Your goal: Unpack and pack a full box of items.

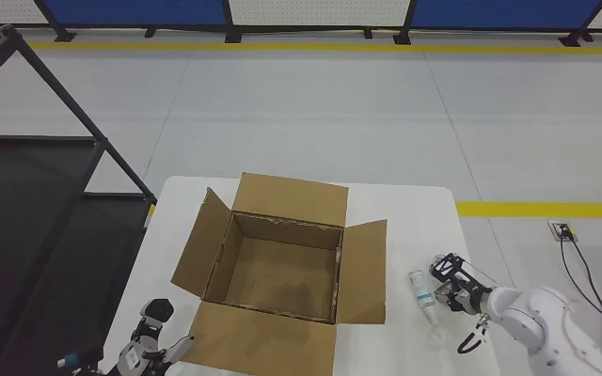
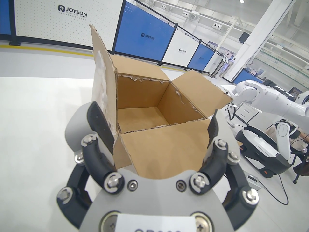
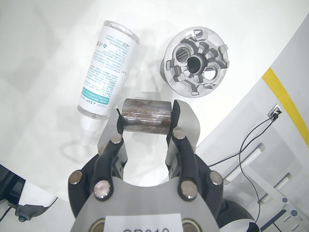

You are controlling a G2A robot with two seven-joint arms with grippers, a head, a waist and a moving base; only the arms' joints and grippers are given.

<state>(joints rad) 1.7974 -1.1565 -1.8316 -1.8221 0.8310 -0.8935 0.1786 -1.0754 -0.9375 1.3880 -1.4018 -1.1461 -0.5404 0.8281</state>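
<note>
From the top view the layout is plain: the cardboard box point(image 1: 273, 268) sits open in the middle of the white table point(image 1: 414, 211) with all four flaps folded outward, the left gripper point(image 1: 155, 350) is at its near left corner beside the near flap, and the right gripper point(image 1: 451, 282) is well off to the box's right, near the table's edge. A bottle point(image 1: 423, 293) lies on its side between the box's right flap and that gripper. The left wrist view looks straight into the box point(image 2: 154, 112) and shows its bare cardboard floor, torn paper along the inner edges and the left flap standing nearly upright. There the left gripper point(image 2: 154, 117) has its jaws spread wide above the near flap; whether they touch it I cannot tell. The right wrist view adds the small things by the bottle point(image 3: 108, 73). The right gripper point(image 3: 147, 117) has its jaws pinching a short rusty metal cylinder point(image 3: 146, 119) by its two flat ends, held crosswise just beside the bottle's white nozzle. A grey cast metal part point(image 3: 195, 61) with a central bore and several holes stands on end next to the bottle, apart from the cylinder.
</note>
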